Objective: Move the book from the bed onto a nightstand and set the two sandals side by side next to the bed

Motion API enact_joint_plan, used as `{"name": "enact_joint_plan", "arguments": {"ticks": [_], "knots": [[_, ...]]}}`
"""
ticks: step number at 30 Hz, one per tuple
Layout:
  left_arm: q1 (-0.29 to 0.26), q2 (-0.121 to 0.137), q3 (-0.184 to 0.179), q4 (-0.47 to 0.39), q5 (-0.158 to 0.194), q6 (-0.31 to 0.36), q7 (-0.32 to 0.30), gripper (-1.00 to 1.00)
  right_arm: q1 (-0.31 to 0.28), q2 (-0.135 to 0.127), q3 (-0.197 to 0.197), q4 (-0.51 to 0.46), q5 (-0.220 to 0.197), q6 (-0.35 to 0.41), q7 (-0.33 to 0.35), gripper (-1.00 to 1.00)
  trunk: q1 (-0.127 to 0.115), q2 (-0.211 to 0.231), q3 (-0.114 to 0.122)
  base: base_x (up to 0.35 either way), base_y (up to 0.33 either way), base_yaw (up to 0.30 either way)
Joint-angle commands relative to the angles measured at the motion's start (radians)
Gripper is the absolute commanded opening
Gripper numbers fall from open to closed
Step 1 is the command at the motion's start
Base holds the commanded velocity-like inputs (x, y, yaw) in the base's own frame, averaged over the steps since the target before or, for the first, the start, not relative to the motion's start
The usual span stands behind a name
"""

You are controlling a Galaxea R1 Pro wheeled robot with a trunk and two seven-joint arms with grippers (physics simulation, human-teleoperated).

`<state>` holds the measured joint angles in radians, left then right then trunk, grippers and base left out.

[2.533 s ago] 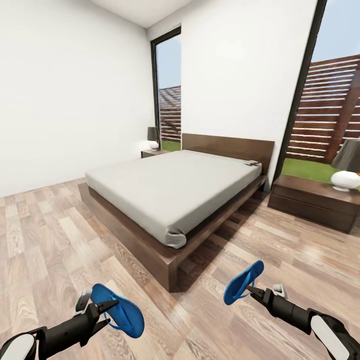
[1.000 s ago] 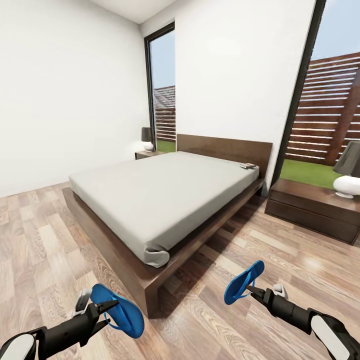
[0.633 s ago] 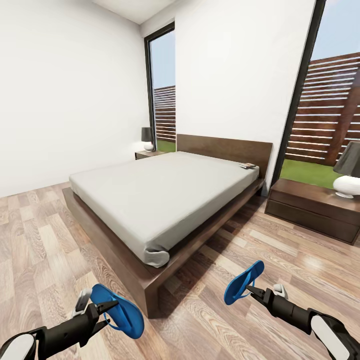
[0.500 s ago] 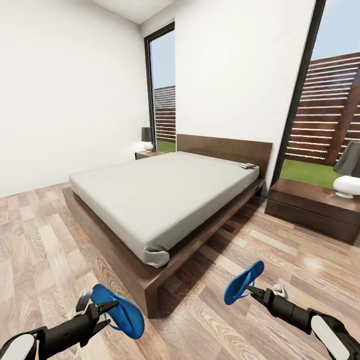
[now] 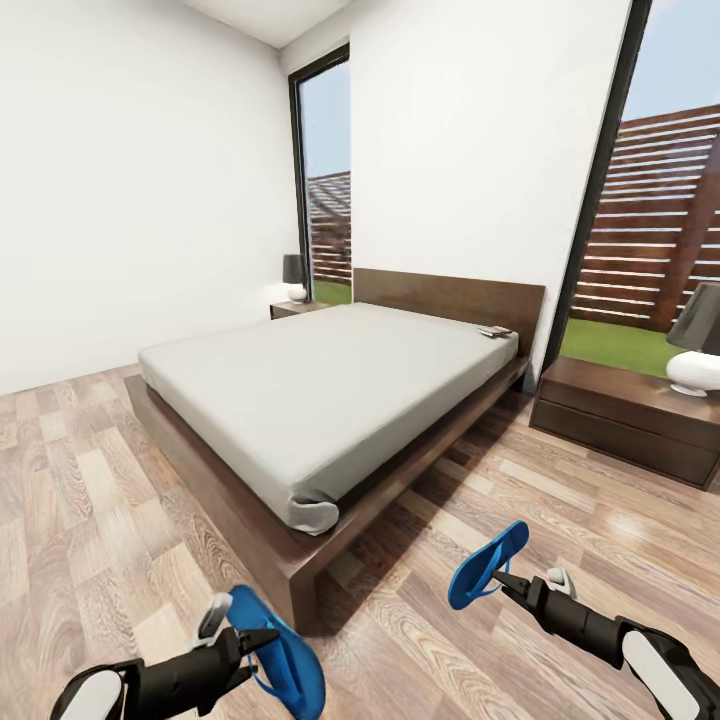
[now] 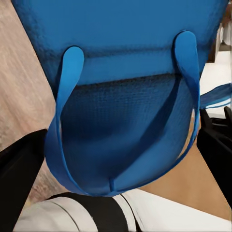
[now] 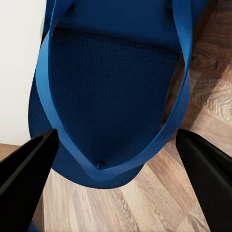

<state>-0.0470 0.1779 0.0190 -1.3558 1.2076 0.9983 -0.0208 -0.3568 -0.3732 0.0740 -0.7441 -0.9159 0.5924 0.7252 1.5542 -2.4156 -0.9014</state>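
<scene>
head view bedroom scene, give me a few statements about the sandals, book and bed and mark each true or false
1. Each pincer holds a blue sandal: left pincer its sandal, right pincer its sandal. True.
2. The book lies on the floor. False; it lies on the bed, near the headboard.
3. A lamp stands on the nightstand right of the bed. True.
4. Both sandals lie side by side on the floor. False; both are held above it.

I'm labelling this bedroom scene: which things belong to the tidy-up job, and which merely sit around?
Job: left sandal in left gripper; right sandal in right gripper; book; bed; both nightstands.
Bystanders: white-based lamp; small far lamp.
</scene>
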Motion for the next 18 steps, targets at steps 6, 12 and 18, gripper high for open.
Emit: {"name": "enact_joint_plan", "arguments": {"ticks": [6, 12, 18], "knots": [[-0.001, -0.035, -0.031, 0.0, -0.004, 0.005, -0.002, -1.0, -0.001, -0.001, 0.003, 0.0, -0.01, 0.005, -0.001, -1.0, 0.0, 0.0, -0.001, 0.0, 0.0, -0.02], [-0.001, -0.041, -0.037, 0.0, -0.006, 0.005, -0.002, -1.0, -0.001, -0.001, 0.003, 0.0, -0.011, 0.006, -0.001, -1.0, 0.0, 0.0, -0.001, 0.0, 0.0, -0.209], [-0.001, -0.041, -0.037, 0.0, -0.005, 0.005, -0.002, -1.0, -0.001, -0.001, 0.003, 0.0, -0.011, 0.005, -0.001, -1.0, 0.0, 0.0, -0.001, 0.0, 0.0, -0.263]]}}
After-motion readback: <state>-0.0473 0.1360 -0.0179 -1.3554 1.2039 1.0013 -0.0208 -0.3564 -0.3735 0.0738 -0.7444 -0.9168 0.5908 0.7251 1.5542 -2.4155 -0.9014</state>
